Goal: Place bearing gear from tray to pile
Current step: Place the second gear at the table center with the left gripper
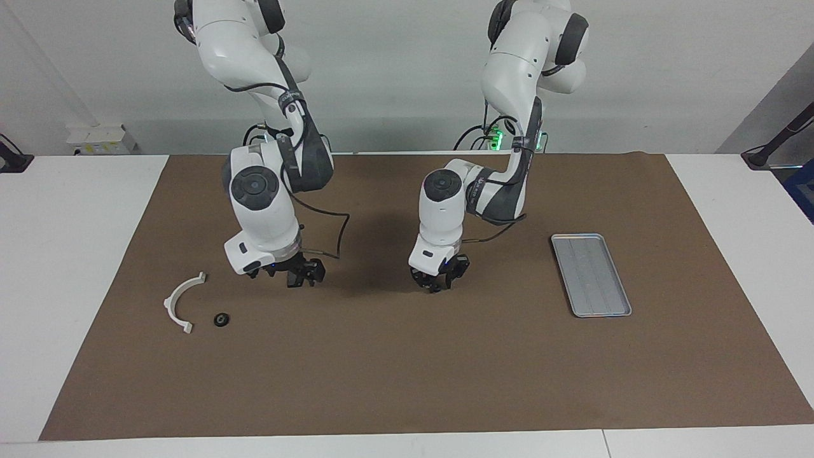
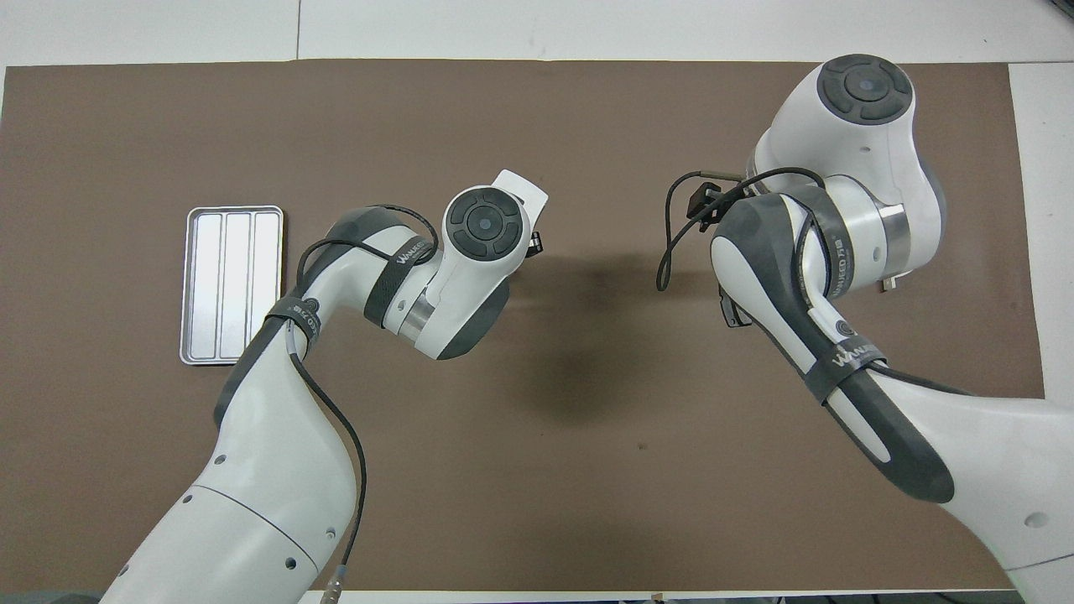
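The silver ribbed tray [image 1: 591, 275] lies empty toward the left arm's end of the table; it also shows in the overhead view [image 2: 232, 285]. The pile lies toward the right arm's end: a white semicircular bracket [image 1: 184, 302] with a small black bearing gear [image 1: 221, 320] flat on the mat beside it. No dark brake-pad pieces show. My right gripper [image 1: 299, 275] is raised over the mat beside the bracket, apart from the gear. My left gripper [image 1: 439, 280] hangs low over the middle of the mat. In the overhead view the right arm hides the pile.
A brown mat [image 1: 407, 381] covers most of the white table [image 1: 63, 254]. Both forearms lean out over the middle of the mat. A cable loops from each wrist.
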You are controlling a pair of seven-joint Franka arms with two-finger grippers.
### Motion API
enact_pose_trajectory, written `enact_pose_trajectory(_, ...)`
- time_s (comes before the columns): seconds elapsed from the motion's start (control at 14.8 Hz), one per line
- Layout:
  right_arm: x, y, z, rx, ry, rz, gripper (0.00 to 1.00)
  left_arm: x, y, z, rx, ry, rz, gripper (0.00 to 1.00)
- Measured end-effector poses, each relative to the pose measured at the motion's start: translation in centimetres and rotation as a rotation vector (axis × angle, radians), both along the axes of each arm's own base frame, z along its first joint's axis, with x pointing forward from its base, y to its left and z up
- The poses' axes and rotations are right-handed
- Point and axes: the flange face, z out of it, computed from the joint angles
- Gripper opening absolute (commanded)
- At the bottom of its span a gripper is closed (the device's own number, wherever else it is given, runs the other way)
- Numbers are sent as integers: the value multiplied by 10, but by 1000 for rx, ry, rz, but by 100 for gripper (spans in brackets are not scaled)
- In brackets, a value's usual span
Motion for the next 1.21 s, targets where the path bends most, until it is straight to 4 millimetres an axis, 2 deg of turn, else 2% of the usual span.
enact_pose_trajectory(0.34, -13, 7, 30, 17, 14, 0, 100, 8, 7, 6, 1, -15, 9, 100)
enact_pose_trajectory(0.54, -17, 8, 37, 17, 19, 0, 100, 36, 43, 30, -6, -50, 13, 100)
enact_pose_trajectory(0.74, -18, 7, 37, 16, 23, 0, 100, 71, 112, 56, -1, -78, 6, 100)
enact_pose_trajectory(0.94, -18, 9, 38, 16, 23, -16, 100, 103, 207, 79, 24, -96, -30, 100)
enact_pose_trajectory(1.08, -22, 26, 38, 11, 19, -61, 100, 116, 270, 89, 45, -96, -65, 100)
enact_pose_trajectory(1.21, -30, 61, 39, 9, 2, -98, 100, 121, 320, 99, 53, -92, -93, 100)
